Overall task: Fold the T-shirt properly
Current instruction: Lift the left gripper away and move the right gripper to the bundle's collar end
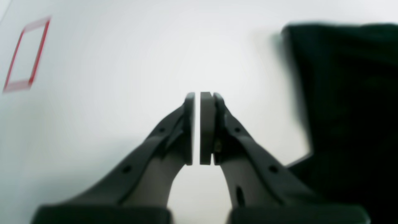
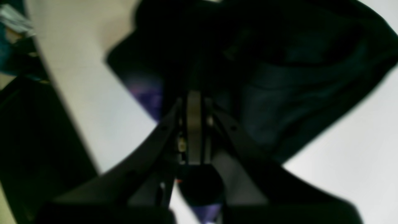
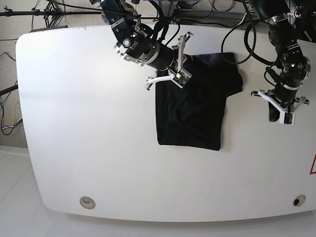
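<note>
The black T-shirt (image 3: 192,108) lies partly folded on the white table (image 3: 89,123), bunched at its far edge. My right gripper (image 3: 189,60) sits at the shirt's far left corner. In the right wrist view this gripper (image 2: 194,96) is shut on the T-shirt (image 2: 279,77), with black cloth around the fingertips and a purple mark (image 2: 146,93) beside them. My left gripper (image 3: 279,115) hangs over bare table to the right of the shirt. Its pads (image 1: 206,124) are shut with nothing between them, and the T-shirt (image 1: 348,93) lies off to the side.
A red tape outline (image 1: 26,56) marks the table near its right edge (image 3: 313,164). Cables and stands crowd the far edge (image 3: 207,10). Two round holes sit near the front edge (image 3: 87,201).
</note>
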`<state>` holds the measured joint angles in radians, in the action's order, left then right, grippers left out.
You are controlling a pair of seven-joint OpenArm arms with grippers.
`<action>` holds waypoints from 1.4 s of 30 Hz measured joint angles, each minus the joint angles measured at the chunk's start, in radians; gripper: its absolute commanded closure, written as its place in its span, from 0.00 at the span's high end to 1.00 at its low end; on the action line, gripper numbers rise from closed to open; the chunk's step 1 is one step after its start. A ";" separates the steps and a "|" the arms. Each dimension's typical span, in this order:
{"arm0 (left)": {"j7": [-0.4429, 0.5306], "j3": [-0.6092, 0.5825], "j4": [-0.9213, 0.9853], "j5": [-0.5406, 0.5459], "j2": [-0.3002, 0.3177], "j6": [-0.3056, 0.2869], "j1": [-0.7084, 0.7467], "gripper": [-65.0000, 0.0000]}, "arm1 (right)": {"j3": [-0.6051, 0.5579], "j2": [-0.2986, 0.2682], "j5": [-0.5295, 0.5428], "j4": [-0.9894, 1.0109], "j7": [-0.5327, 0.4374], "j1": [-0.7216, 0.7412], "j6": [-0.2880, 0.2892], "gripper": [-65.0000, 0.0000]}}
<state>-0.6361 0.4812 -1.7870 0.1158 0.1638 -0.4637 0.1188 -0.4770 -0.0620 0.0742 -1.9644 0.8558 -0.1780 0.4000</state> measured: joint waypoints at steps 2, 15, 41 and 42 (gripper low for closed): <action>0.001 0.028 0.000 0.000 0.000 0.001 0.016 0.02 | 0.000 -0.005 -0.004 0.034 0.004 0.023 -0.008 0.01; -0.034 0.127 0.001 -0.001 0.009 0.002 0.050 0.02 | -0.024 0.027 0.021 0.370 -0.026 0.170 0.006 0.01; -0.060 0.079 0.002 0.003 0.024 0.008 0.047 0.02 | -0.024 0.079 0.034 0.579 -0.179 0.314 0.008 0.01; -0.061 0.064 0.001 0.004 0.024 0.007 0.045 0.02 | -0.024 0.079 0.028 0.563 -0.169 0.311 0.004 0.01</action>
<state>-0.6971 0.5449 -1.7859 0.1200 0.1879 -0.4568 0.1635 -0.5014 0.0166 0.1020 -1.4010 0.6872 0.1326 0.4038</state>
